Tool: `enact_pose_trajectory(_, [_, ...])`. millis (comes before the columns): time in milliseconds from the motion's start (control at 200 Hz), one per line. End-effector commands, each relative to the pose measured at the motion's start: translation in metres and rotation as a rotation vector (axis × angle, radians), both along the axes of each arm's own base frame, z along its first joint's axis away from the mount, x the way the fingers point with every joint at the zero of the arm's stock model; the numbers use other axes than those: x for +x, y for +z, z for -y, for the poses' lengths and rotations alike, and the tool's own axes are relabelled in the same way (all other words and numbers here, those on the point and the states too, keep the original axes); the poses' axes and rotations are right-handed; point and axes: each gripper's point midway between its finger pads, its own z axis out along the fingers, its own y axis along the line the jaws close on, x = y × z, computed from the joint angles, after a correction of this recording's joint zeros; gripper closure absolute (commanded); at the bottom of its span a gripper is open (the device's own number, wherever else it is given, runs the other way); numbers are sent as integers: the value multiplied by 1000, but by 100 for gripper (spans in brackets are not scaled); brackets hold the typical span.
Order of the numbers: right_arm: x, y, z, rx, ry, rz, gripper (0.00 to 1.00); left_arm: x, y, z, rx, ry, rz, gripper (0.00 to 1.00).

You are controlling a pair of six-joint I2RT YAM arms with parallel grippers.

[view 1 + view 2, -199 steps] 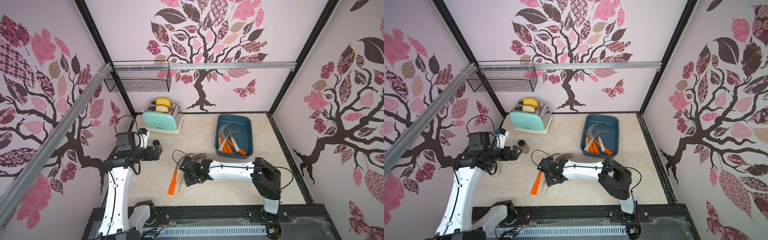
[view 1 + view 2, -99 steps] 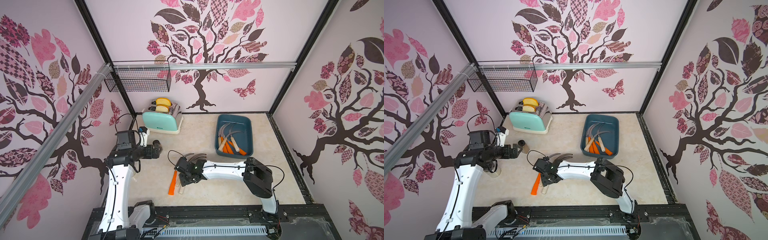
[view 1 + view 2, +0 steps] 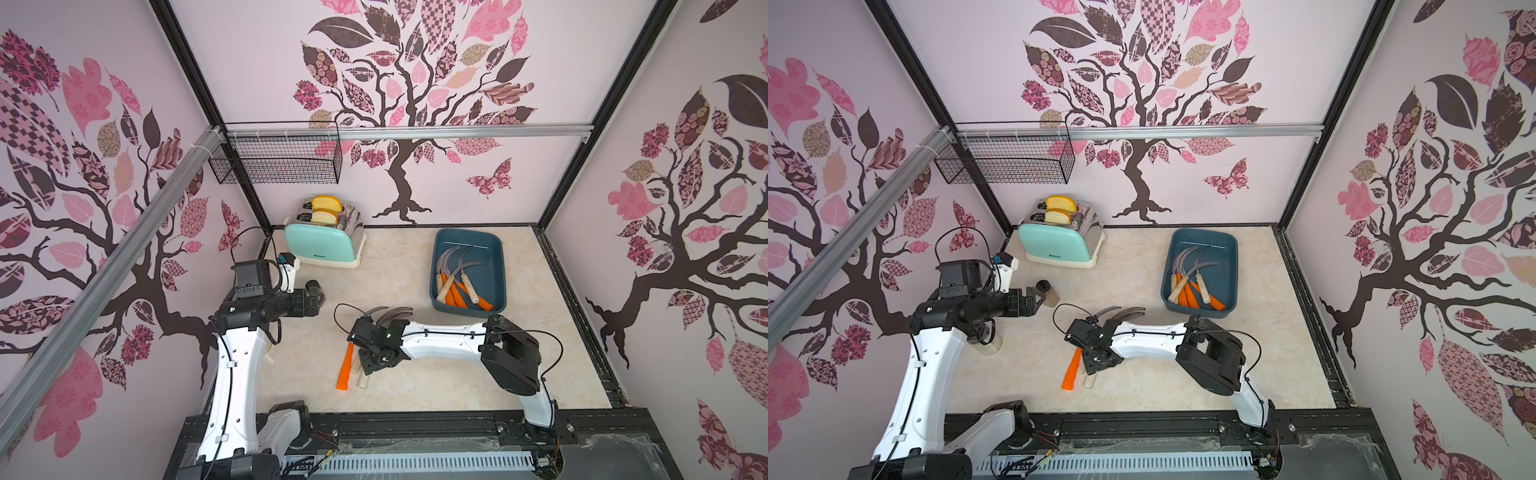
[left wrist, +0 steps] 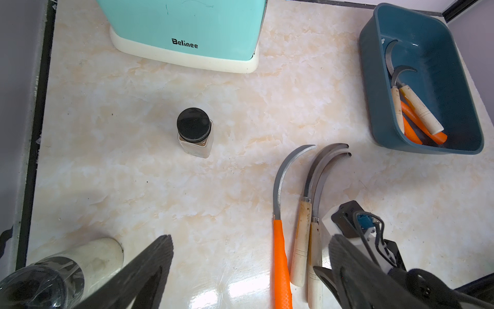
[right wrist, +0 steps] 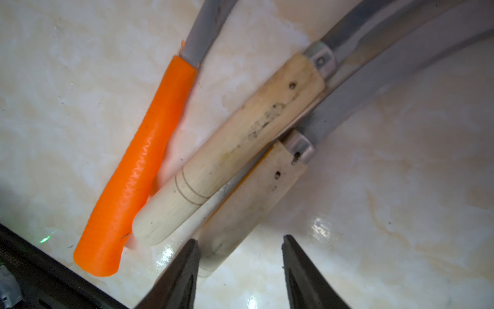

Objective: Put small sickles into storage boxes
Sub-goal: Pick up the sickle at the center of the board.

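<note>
1. In both top views, the teal storage tray (image 3: 484, 266) (image 3: 1221, 266) sat at the far right of the marble-look table. Several small sickles (image 3: 455, 284) lay inside it, handles bunched at the near end. Three loose sickles lay side by side mid-table, their blades (image 3: 388, 313) curving toward the tray. The right gripper (image 3: 368, 365) hung low over their handles, I'd guess to pick one. The left gripper (image 3: 1034, 301) hovered apart by a small jar (image 3: 1047, 293), probably to stay out of the way.

2. From the left wrist, that gripper's fingers (image 4: 149, 267) were spread wide with nothing between them. Below, the orange-handled sickle (image 4: 279, 240) lay just beside two wooden-handled sickles (image 4: 302, 235), which touched each other.

3. From the right wrist, the right gripper's fingers (image 5: 184, 273) stood apart around the butt of the outer wooden handle (image 5: 248, 192). One finger looked to be against it, while the other showed a clear gap, so nothing was pinched yet. That handle lay pressed against its neighbour (image 5: 227, 149). This is likely why the fingers came in at its free end, where there was room to close.
</note>
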Motion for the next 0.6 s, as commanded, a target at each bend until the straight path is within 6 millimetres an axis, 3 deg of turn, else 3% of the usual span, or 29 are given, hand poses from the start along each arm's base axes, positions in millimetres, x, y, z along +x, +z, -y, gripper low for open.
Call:
enact_pose_trajectory(0, [-1, -7, 6, -70, 19, 3, 46, 5, 8, 2, -5, -19, 31, 5])
enact_pose_trajectory(595, [6, -12, 47, -169, -7, 21, 47, 12, 13, 6, -33, -35, 24, 5])
